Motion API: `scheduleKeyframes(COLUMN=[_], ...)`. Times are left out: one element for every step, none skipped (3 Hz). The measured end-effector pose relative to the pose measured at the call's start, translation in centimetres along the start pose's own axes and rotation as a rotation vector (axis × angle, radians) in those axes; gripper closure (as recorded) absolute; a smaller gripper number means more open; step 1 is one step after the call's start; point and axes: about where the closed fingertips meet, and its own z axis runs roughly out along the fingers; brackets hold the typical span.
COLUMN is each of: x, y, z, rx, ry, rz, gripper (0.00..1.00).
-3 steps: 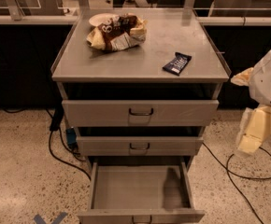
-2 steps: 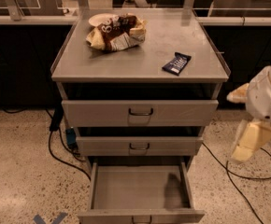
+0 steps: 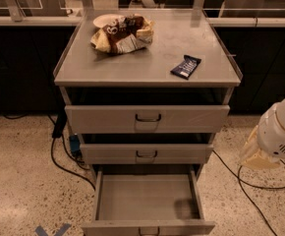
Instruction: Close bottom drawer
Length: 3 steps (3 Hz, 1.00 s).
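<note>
Your gripper (image 3: 253, 154) hangs low at the right edge, partly hidden behind the white arm (image 3: 282, 129), well apart from the cart (image 3: 147, 65); open or closed, you can't tell. Bottom drawer (image 3: 142, 198) stands pulled far out, beneath the shut middle drawer (image 3: 182, 153).

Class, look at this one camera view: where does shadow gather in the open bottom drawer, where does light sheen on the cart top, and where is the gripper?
Camera view: the bottom drawer holds a dark shadow against its right wall; the cart top shows a soft pale sheen toward its back; the gripper sits dimly lit at the picture's right edge, beside the cart.
</note>
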Motion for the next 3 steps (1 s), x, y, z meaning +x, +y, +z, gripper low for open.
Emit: scheduleKeyframes(x=[0.42,0.42,0.43], y=[0.32,0.32,0.31], z=[0.2,0.2,0.21], rx=[-0.02,-0.019,-0.019], ry=[0.008,0.008,0.008], rz=[0.016,0.016,0.016], gripper=[0.95,1.0,1.0])
